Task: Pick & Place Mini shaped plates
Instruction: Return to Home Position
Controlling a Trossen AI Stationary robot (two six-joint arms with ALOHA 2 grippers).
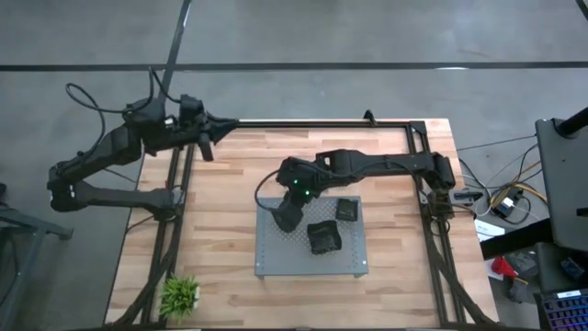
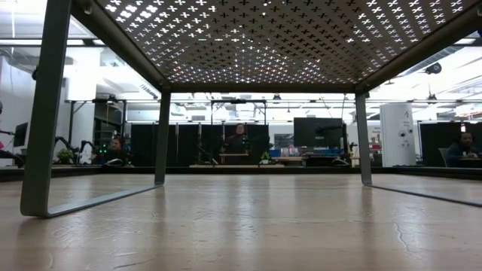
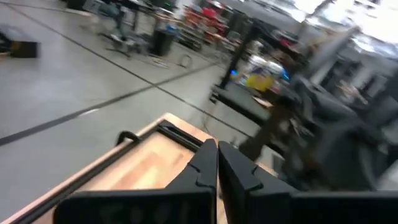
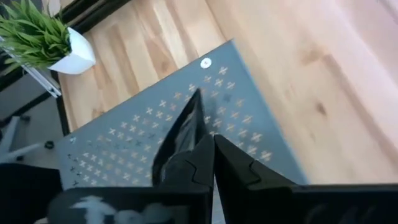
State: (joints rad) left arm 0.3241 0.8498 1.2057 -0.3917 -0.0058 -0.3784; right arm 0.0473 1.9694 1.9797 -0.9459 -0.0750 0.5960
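Plates (image 1: 323, 237) sit in, I think, three places on the shelf (image 1: 276, 262); right gripper (image 1: 285, 219) clenched above its left edge, left gripper (image 3: 216, 152) clenched at the table's (image 1: 386, 147) corner.

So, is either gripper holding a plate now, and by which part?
No. The left gripper and the right gripper both show jaws shut with nothing between them.

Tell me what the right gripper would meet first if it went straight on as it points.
Probably the dark leaf-shaped plate on the grey perforated board: the right gripper points down at it, nothing between. The gap's depth is unclear.
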